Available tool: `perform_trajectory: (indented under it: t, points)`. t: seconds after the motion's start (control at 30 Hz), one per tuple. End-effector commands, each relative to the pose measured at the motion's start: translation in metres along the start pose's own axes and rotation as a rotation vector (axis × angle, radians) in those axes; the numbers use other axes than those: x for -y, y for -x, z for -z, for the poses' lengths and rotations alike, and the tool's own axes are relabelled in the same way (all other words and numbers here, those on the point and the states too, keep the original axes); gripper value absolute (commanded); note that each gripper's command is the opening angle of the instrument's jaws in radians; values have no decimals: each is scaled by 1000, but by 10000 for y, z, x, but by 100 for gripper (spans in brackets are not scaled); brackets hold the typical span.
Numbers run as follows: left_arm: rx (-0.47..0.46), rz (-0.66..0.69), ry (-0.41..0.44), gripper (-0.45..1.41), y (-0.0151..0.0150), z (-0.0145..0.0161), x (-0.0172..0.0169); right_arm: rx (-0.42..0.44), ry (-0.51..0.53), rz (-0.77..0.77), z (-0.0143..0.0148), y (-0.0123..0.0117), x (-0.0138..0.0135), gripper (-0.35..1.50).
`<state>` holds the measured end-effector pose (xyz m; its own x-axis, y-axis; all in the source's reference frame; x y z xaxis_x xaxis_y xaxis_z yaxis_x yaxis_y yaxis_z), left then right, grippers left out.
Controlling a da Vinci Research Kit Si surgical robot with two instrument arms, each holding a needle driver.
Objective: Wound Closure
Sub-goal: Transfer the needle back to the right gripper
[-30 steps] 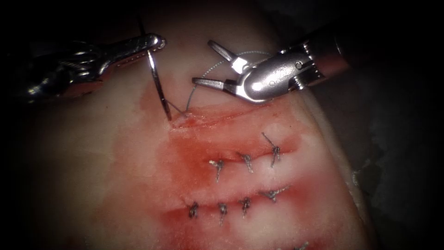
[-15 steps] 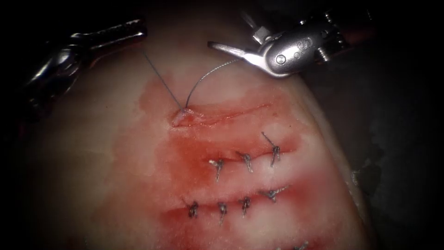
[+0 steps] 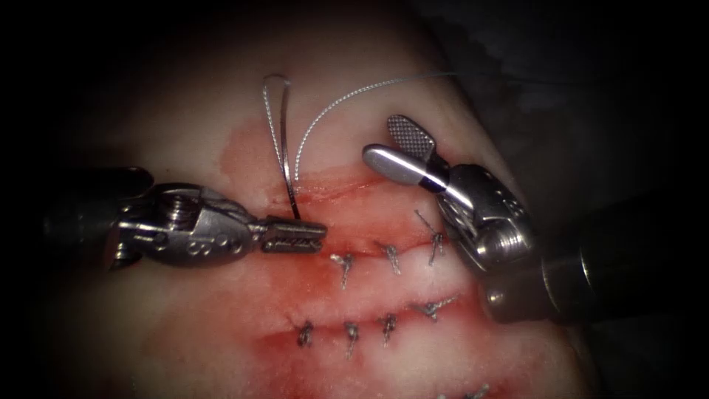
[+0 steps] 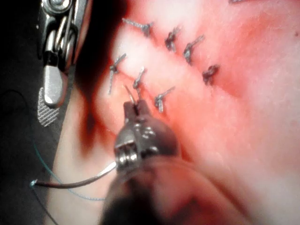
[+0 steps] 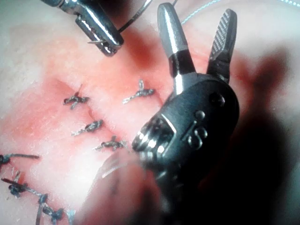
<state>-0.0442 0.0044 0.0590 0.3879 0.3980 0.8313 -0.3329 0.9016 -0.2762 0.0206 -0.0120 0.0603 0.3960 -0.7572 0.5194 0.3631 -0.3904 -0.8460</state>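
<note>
My left tool [image 3: 295, 235] lies low at the left end of the open cut [image 3: 347, 188], shut on the curved needle [image 3: 279, 140] close to its point. The needle stands free above the tissue [image 3: 185, 310]; its short tip [image 4: 127, 91] pokes past the left tool [image 4: 134, 107]. Thread [image 3: 347, 96] rises from the cut's left end and arcs away up to the right. My right tool [image 3: 382, 138] sits on the cut's right side, open, holding nothing. In the right wrist view the right tool [image 5: 197, 14] is spread wide, with the left tool [image 5: 101, 33] opposite.
Two rows of knotted stitches [image 3: 391, 255] [image 3: 353, 332] close older cuts below the open one, amid red fluid [image 3: 295, 273]. The tissue's edge [image 3: 569, 295] falls away to dark at right. The right tool [image 4: 51, 89] shows in the left wrist view.
The left tool drew the needle out up and left, trailing thread, then came down beside the cut's left end. The right tool dropped from the top to the cut's right side, still open.
</note>
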Motion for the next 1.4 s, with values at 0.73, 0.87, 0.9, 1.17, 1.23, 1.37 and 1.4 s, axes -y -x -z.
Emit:
perform_trajectory:
  t: [0.73, 0.87, 0.9, 1.17, 1.23, 1.37, 1.4]
  points:
    - [174, -132, -139, -25, 21, -30, 22, -159, 394, -90, -26, -40, 19, 47]
    - [175, -113, -146, -23, 18, -33, 28, -158, 398, -103, -29, -33, 13, 47]
    - [177, -115, -148, -23, 18, -34, 29, -158, 397, -104, -30, -32, 12, 47]
    - [181, -110, -153, -23, 19, -35, 29, -148, 385, -105, -45, -34, 7, 42]
    - [181, -110, -153, -23, 20, -35, 29, -147, 384, -104, -47, -35, 7, 36]
    - [181, -104, -155, -21, 21, -36, 29, -152, 393, -103, -50, -36, 8, -11]
    - [181, -105, -155, -18, 22, -37, 29, -157, 401, -103, -51, -36, 9, -30]
